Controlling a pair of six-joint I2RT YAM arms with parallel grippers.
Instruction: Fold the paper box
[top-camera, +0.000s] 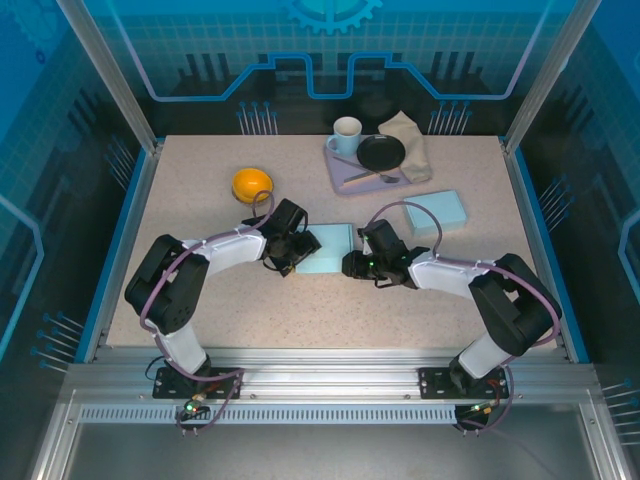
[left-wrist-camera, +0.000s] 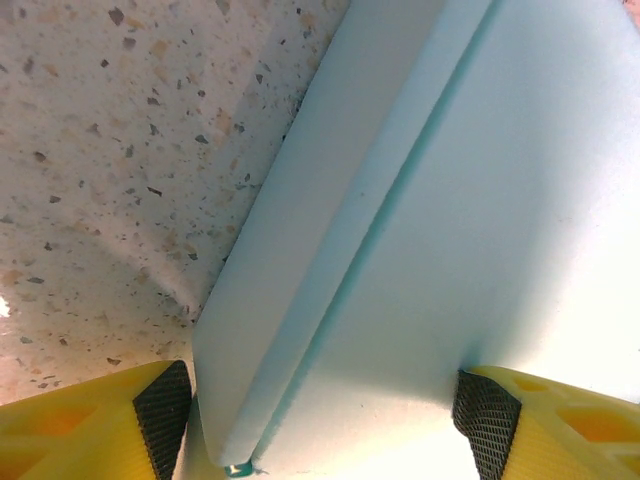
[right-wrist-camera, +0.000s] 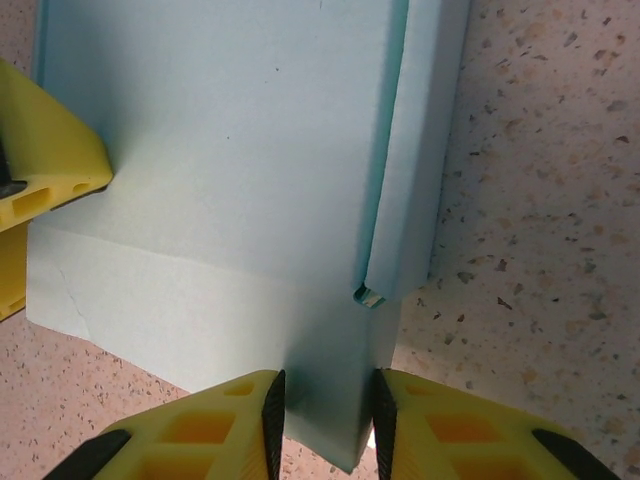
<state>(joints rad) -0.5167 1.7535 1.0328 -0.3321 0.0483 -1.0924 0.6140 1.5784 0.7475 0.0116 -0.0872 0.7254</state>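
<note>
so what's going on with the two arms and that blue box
Both arms are working on the light blue paper box in the middle of the table. The right gripper is still part open around one edge of it. The left gripper is open at the opposite side, fingers spread across a folded side wall. The box looks only partly folded.

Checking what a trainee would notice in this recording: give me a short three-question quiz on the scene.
1. True or false: the right gripper is clamped on an edge of the paper box.
2. What stands on the tray left of the black plate: A mug, B bottle, C can?
3. What colour is the bowl?
Key: 1 false; 2 A; 3 orange.
</note>
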